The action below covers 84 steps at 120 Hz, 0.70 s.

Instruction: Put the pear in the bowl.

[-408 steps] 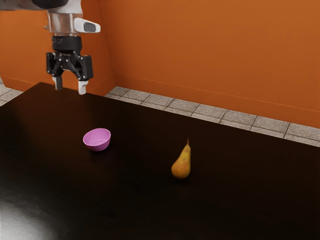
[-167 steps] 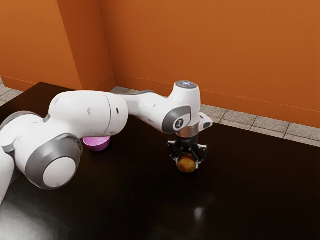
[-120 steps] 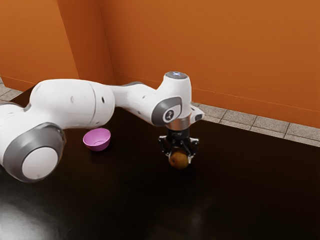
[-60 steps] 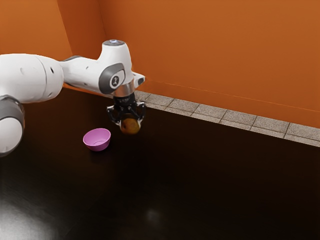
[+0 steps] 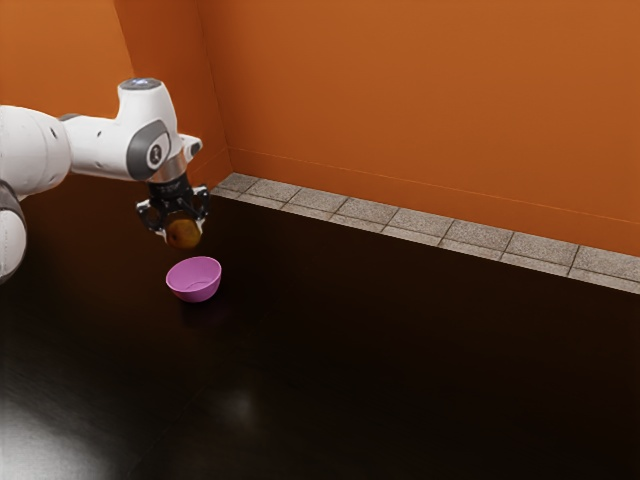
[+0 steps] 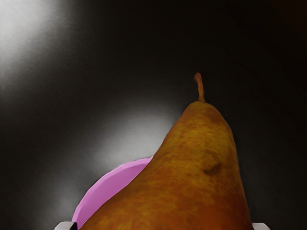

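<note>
An orange wall (image 5: 420,100) is standing behind the dark table (image 5: 420,370), and the white arm (image 5: 103,145) is reaching in from the exterior view's left. The black claw (image 5: 182,234) is hanging above the pink bowl (image 5: 194,283), gripping the yellow-brown pear (image 6: 192,177) from both sides, its thin stem (image 6: 200,88) sticking out.

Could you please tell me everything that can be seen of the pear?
The pear is yellow-brown and mottled, with one dark blemish, a broad rounded base and a tapering neck that ends in a thin, reddish-brown stem. It looks whole, its skin fairly smooth. The tool grips it from two sides, in the air, its base facing the exterior camera. The pink bowl is below it; whether directly, I cannot tell.
</note>
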Each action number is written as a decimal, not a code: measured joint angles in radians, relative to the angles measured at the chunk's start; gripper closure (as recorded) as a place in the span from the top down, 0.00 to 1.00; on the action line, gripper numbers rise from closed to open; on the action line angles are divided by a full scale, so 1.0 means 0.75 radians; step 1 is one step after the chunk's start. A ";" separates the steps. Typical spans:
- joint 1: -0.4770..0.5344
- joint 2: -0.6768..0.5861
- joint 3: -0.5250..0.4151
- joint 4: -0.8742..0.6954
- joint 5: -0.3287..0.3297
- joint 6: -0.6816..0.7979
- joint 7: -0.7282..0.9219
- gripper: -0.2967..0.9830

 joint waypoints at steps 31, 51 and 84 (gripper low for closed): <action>0.000 0.052 -0.014 -0.014 -0.010 0.049 0.002 0.52; -0.009 0.047 -0.023 -0.035 -0.026 0.060 0.012 0.65; -0.077 -0.209 -0.046 -0.056 -0.050 -0.030 0.054 0.72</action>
